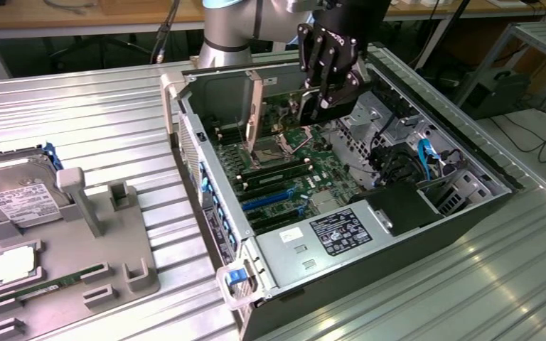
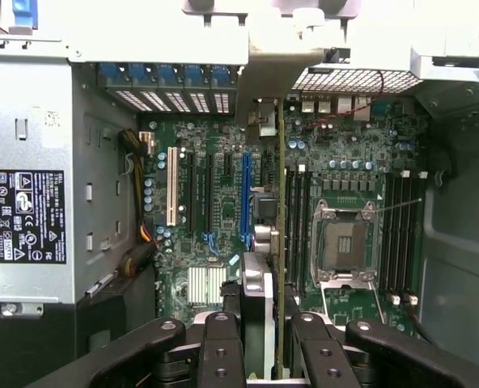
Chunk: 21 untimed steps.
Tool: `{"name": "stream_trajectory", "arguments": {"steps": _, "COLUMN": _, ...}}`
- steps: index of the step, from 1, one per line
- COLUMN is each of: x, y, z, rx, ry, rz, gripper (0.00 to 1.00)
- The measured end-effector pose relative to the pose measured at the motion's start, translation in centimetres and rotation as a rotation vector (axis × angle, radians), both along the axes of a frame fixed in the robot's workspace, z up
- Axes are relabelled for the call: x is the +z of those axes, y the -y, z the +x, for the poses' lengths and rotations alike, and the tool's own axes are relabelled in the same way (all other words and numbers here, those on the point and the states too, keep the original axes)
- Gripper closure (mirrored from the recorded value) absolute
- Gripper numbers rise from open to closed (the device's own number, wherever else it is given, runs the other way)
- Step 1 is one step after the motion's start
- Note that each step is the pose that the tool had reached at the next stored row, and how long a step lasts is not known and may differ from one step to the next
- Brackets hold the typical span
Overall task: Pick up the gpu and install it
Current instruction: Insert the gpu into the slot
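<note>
— Underneath it all?
— A ribbed silvery metal table. Towards the exterior view's right, an open black computer case lying on its side; towards the exterior view's left, a grey moulded fixture tray.

— On the tray?
— A boxy silver hard drive with a white label, a square silvery processor chip and a narrow green memory stick, each in its own recess.

— And the room behind?
— Wooden workbenches along the back, loose cables on the floor, a grey metal rack at the exterior view's right.

— The black multi-link gripper?
— Clamped on the thin flat gpu card, held edge-on above the green motherboard. In the wrist view, lined up between the long blue expansion slot and the square silvery processor socket.

— Hard to make out?
— Plenty. Just an olive edge of the card on show in the wrist view, with no sight of its broad face. Cannot tell whether touching the board or hanging clear of it. Cut off at the exterior view's upper edge, the grey robot arm; cut off at its left edge, the tray. Unreadable, the small print on the silver power supply box with a black label.
</note>
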State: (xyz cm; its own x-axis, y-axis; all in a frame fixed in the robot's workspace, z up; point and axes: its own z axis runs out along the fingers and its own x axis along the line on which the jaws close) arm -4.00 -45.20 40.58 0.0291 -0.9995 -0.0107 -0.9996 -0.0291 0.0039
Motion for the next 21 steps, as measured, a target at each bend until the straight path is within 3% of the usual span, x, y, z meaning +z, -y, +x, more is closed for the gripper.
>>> {"name": "stream_trajectory", "arguments": {"steps": 21, "x": -0.82, "y": 0.01, "z": 0.0, "rx": 0.0, "ry": 0.0, "rz": 0.0001, "gripper": 0.72}}
